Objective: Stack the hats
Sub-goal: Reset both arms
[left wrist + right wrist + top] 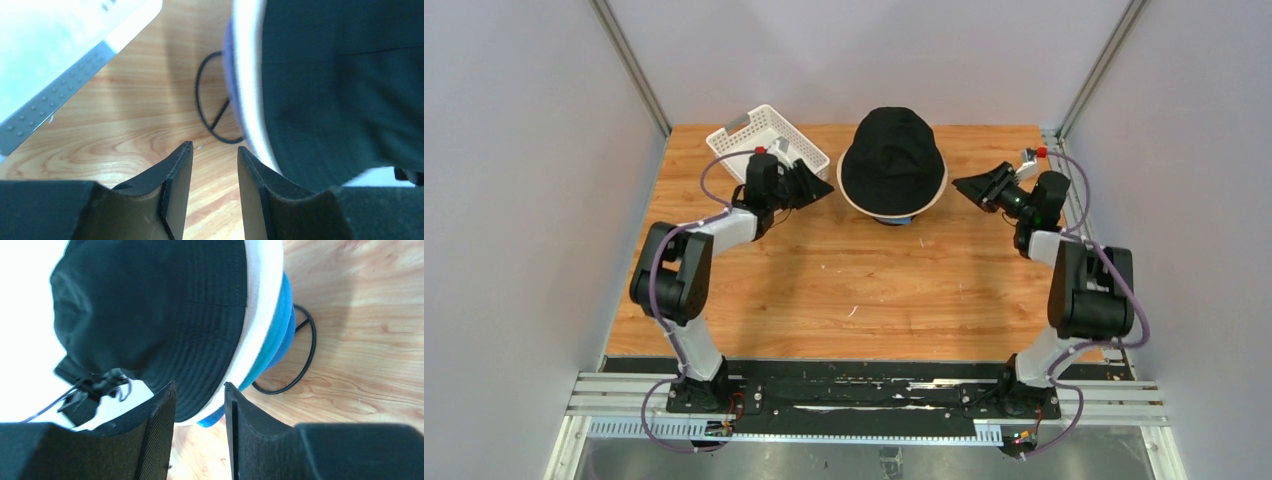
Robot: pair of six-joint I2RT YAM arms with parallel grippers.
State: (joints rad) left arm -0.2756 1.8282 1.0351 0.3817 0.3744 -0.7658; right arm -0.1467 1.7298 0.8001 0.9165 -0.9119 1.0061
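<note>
The hats form one stack at the back middle of the table, with the black hat on top. A beige brim and a blue hat show under it. My left gripper hangs open just left of the stack, and wood shows between its fingers. In the left wrist view the black hat and its pale brim lie to the right. My right gripper is open just right of the stack. Its tips face the black hat, pale brim and blue hat without clamping them.
A white lattice basket stands at the back left, close behind the left gripper, and its rim shows in the left wrist view. A black wire stand carries the stack, its ring resting on the wood. Walls enclose three sides.
</note>
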